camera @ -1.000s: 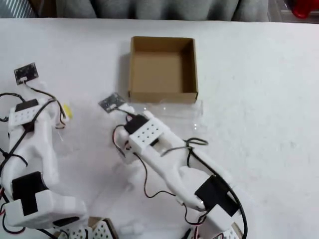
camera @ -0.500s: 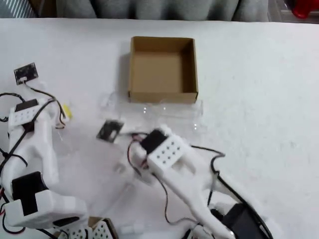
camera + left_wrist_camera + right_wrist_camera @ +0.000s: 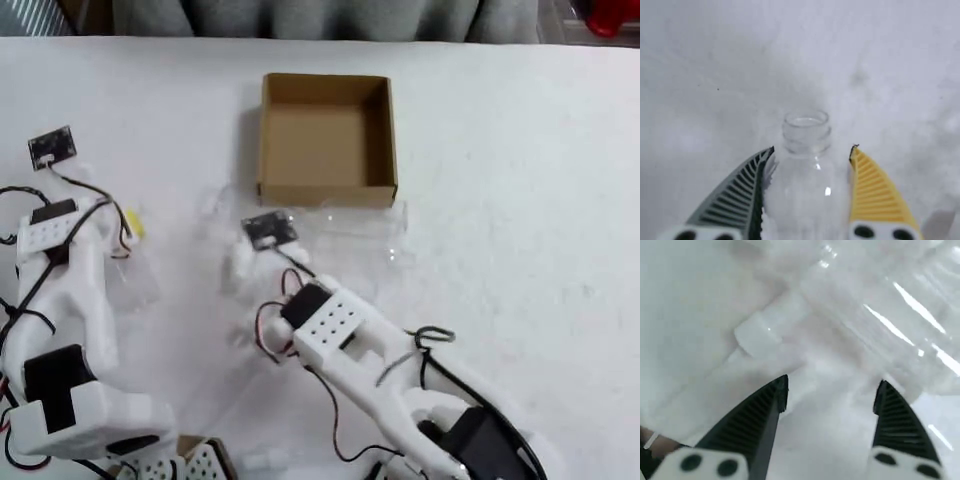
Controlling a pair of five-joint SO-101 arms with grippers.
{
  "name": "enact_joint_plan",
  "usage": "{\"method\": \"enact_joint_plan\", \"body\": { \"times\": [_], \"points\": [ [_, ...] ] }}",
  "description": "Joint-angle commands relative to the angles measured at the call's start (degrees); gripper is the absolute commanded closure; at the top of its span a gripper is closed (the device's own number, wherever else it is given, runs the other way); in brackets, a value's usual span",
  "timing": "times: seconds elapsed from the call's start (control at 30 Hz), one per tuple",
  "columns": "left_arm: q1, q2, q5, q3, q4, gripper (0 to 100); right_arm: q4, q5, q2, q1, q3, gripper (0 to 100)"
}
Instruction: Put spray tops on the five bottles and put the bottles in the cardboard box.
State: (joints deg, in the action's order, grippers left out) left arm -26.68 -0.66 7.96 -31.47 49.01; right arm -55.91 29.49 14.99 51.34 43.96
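"One bottle (image 3: 805, 170), clear thin plastic with its neck uncapped, sat between the left fingers (image 3: 875, 190), which pinched its shoulders. How would it handle?"

"Light and slick, and it would likely dent. A soft hold just below the threaded neck seemed best."

"And the right fingers (image 3: 757, 425)?"

"Spread, holding nothing, over what looked like a white spray top (image 3: 760, 332) on the counter (image 3: 520, 200). Beside it lay more glossy bottles (image 3: 880, 315), near the stiff cardboard box (image 3: 328, 140)."

Cardboard box (image 3: 328, 140) mid-table. Clear bottles (image 3: 355, 222) lie just before it. One bottle (image 3: 805, 190) sits well left of the box, gripped by the left gripper (image 3: 812, 150).
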Motion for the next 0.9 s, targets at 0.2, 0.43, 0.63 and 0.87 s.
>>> {"method": "enact_joint_plan", "body": {
  "times": [0.2, 0.43, 0.63, 0.87],
  "points": [
    [0.57, -0.40, -0.70, 0.18, -1.14, 94, 2.86, 7.82, -11.38, 10.95, -3.25, 58.4],
    [0.57, -0.40, -0.70, 0.18, -1.14, 94, -4.70, 5.89, -21.32, 10.42, -13.98, 74.5],
    [0.57, -0.40, -0.70, 0.18, -1.14, 94, -14.11, -7.03, -21.32, 7.52, -19.96, 81.8],
    [0.57, -0.40, -0.70, 0.18, -1.14, 94, -20.88, -26.02, -11.38, -5.05, -18.55, 82.2]
  ]
}}
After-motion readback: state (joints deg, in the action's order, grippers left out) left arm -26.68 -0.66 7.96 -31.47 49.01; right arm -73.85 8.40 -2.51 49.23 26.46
